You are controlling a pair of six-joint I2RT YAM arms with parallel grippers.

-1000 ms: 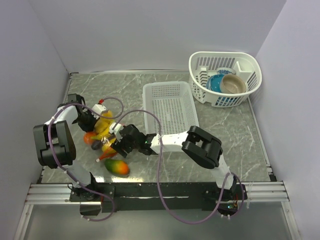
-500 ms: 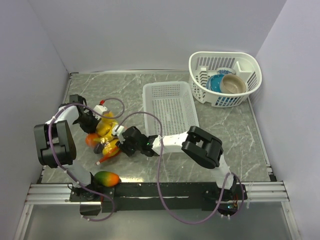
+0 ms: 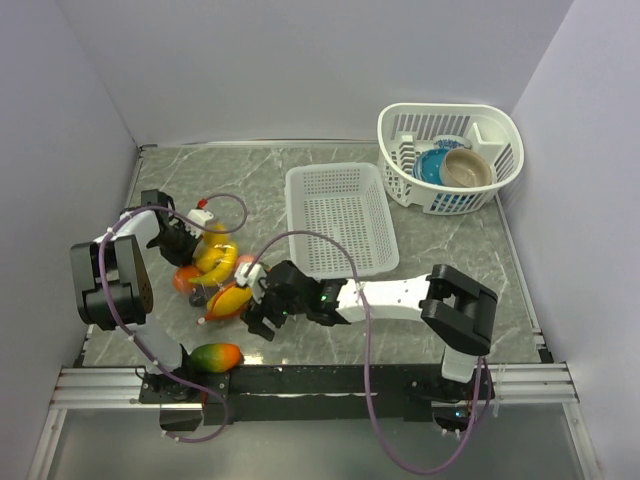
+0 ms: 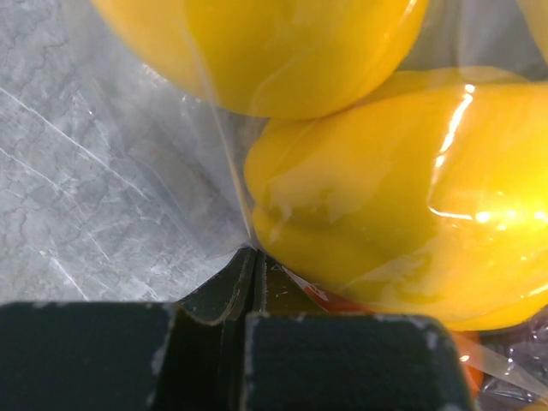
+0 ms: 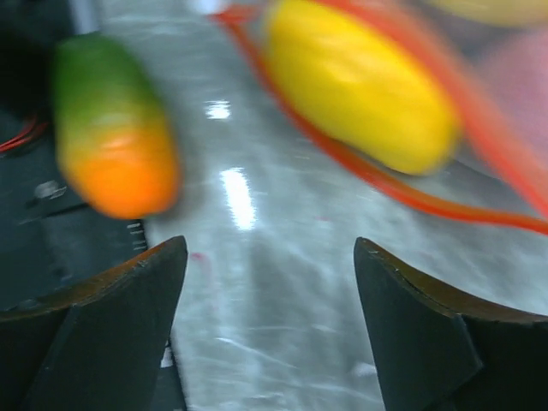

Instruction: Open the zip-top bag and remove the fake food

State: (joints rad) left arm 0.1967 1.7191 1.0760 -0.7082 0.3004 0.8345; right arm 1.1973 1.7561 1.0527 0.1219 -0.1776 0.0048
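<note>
Pinching clear film of zip-top bag (image 3: 214, 268) at left-centre of top view, left gripper (image 3: 186, 240) pressing jaws together on plastic just beside yellow fake food (image 4: 385, 197). Bag lying on table (image 3: 450, 250), yellow and orange pieces sitting inside. Right gripper (image 3: 256, 312) hovering just right of bag, jaws spread wide, gripping nothing. Green-orange piece (image 3: 214, 356) lying apart, lower left, at table's near edge.
</note>
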